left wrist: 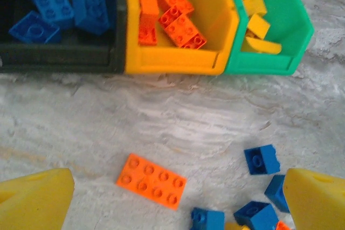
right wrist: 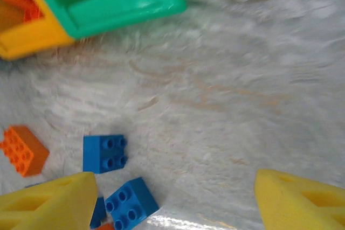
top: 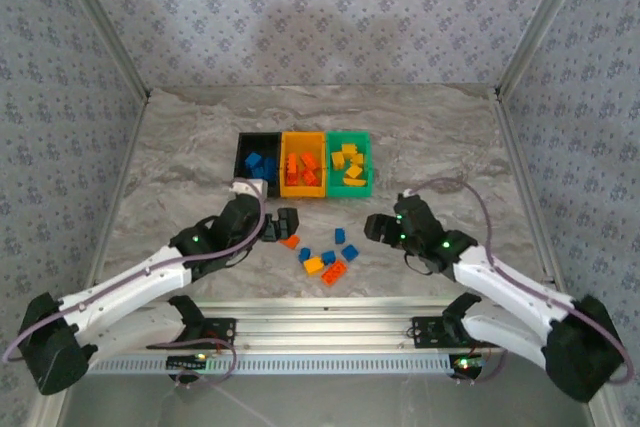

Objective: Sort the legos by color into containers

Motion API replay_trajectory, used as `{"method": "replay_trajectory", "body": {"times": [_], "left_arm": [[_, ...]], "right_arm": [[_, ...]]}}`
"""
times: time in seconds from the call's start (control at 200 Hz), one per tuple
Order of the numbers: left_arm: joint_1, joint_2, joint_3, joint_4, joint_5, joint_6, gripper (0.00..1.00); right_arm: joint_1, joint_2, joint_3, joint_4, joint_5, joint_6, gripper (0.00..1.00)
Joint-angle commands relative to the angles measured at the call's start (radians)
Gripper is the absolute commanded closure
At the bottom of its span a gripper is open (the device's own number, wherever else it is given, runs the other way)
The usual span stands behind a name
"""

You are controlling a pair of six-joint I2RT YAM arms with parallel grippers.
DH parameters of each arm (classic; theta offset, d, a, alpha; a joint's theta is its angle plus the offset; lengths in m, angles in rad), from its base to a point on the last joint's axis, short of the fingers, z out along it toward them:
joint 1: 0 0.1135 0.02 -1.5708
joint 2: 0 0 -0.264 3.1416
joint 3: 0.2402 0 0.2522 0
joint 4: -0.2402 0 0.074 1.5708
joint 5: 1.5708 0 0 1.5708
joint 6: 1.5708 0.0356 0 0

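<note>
The left gripper (left wrist: 176, 189) hangs well above the table (left wrist: 215, 117) with its jaws spread wide and nothing held. Between them lies one flat orange-red brick (left wrist: 151, 181), studs up. It sits off-centre, closer to the finger on the left of the wrist view (left wrist: 35, 200) than to the other. Its long axis runs close to the line from finger to finger but is skewed, falling from upper left to lower right. The coming move seems to turn on that skew: closing as they stand, the jaws would meet the brick's short ends at an angle, so a shift toward the brick and a turn of the wrist look needed to square the grip.

The left arm is plainly the nearer one. The right gripper (top: 378, 227), also parted and empty, hovers on the far side of the loose bricks (top: 328, 259), with two blue bricks (right wrist: 105, 153) just beside one of its fingers.

Beyond the orange-red brick, almost straight ahead of the left gripper, stands the orange-yellow bin (left wrist: 172, 64), already holding bricks of the same colour. It is probably the target, a short carry forward. The black bin (left wrist: 59, 57) with blue bricks joins it on the left, and the green bin (left wrist: 264, 64) with yellow ones on the right
</note>
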Motion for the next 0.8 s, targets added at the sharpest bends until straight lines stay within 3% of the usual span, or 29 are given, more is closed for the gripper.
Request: {"method": "replay_trajectory", "body": {"times": [0.0,0.14,0.395,0.795], "left_arm": [[-0.014,-0.079,-0.046,0.012,-0.004,-0.068,0.01],[-0.015,-0.159,-0.117,0.007,-0.009,-0.114,0.01],[-0.015,-0.263,-0.208,-0.005,-0.028,-0.171,0.01],[-0.015,-0.383,-0.201,-0.152,-0.159,-0.196,0.01]], "right_arm": [[0.083,0.123,0.113,0.041,0.030,-0.052,0.23],[0.158,0.309,0.212,0.026,0.096,-0.045,0.27],[0.204,0.534,0.328,-0.015,0.144,-0.023,0.35],[0.234,0.628,0.381,-0.056,0.207,-0.001,0.40]]}}
